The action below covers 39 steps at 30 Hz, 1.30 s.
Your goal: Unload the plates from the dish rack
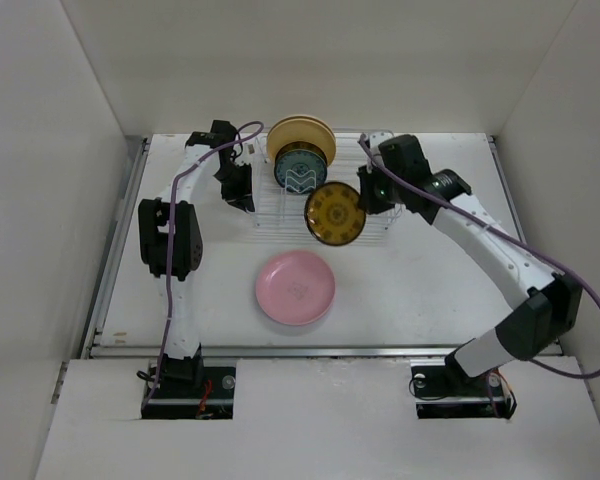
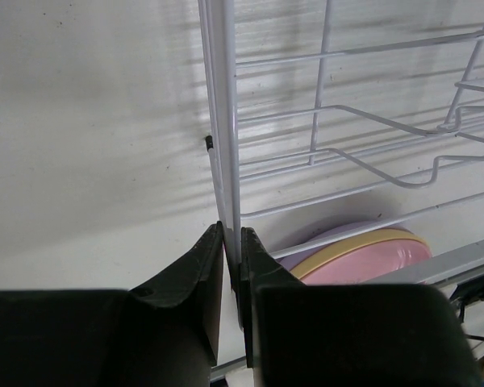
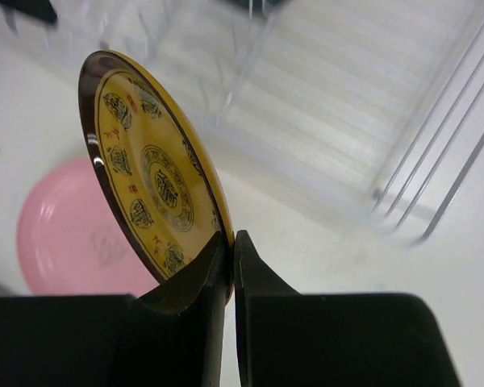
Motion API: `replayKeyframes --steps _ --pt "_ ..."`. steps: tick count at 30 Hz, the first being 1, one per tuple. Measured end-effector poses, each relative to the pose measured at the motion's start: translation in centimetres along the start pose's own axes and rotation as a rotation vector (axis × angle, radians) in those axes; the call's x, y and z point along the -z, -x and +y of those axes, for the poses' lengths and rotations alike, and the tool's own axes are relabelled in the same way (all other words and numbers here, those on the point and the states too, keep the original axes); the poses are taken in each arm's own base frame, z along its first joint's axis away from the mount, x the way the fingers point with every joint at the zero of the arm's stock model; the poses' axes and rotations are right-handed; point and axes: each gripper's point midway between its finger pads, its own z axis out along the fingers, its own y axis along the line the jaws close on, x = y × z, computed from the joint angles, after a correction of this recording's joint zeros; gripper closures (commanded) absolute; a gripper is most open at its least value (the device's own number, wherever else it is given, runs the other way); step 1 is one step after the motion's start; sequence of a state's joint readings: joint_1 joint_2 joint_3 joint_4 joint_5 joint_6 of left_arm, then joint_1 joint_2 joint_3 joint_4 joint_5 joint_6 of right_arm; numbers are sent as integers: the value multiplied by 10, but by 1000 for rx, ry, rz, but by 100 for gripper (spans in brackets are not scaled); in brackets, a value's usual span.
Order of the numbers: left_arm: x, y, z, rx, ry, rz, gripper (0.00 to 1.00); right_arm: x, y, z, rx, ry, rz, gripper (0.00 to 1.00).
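Note:
The dish rack [image 1: 280, 205] stands at the back middle of the table. Cream plates [image 1: 300, 137] and a teal patterned plate [image 1: 302, 173] stand upright in it. My right gripper [image 1: 364, 203] is shut on the rim of the brown-gold plate [image 1: 335, 213], held on edge over the rack's front. In the right wrist view, the gripper [image 3: 232, 246] pinches that plate [image 3: 145, 161]. My left gripper [image 1: 242, 196] is shut on the rack's left rim wire [image 2: 226, 121]; the left wrist view shows the gripper [image 2: 232, 242] closed on it. A pink plate [image 1: 296, 288] lies flat in front of the rack.
In the left wrist view a pink surface shows beside a yellow and a lavender edge. The table's front metal rail [image 1: 320, 350] runs behind the arm bases. White walls close in the left, right and back sides.

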<state>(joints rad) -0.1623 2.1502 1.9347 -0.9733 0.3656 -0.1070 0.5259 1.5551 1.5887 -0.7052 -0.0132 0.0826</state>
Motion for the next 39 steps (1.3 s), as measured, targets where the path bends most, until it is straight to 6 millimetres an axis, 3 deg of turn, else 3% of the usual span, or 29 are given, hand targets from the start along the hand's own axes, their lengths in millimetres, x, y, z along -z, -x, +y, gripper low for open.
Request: replayKeyframes --steps 7,12,17,22,27,32,35,37,39 --pt "0 0 1 -3 5 1 100 31 -127 -5 -266 37 275 100" --pt "0 0 1 -4 5 5 100 51 -185 -17 -481 -12 350 100" --pt "0 0 -1 -11 5 8 100 41 -233 -28 -625 -115 482 100" --pt "0 0 0 -15 9 7 100 23 -247 -40 -703 -209 538 97" --pt "0 0 0 -16 10 7 100 18 -249 -49 -758 -281 529 68" --pt "0 0 0 -15 10 8 100 17 -248 -60 -793 -348 511 55" --pt "0 0 -1 -15 11 11 100 17 -235 -62 -791 -351 482 54" --pt "0 0 -1 -15 11 12 100 19 -216 -64 -772 -332 433 52" --pt "1 0 -1 -15 11 13 100 22 -184 -63 -735 -281 348 46"
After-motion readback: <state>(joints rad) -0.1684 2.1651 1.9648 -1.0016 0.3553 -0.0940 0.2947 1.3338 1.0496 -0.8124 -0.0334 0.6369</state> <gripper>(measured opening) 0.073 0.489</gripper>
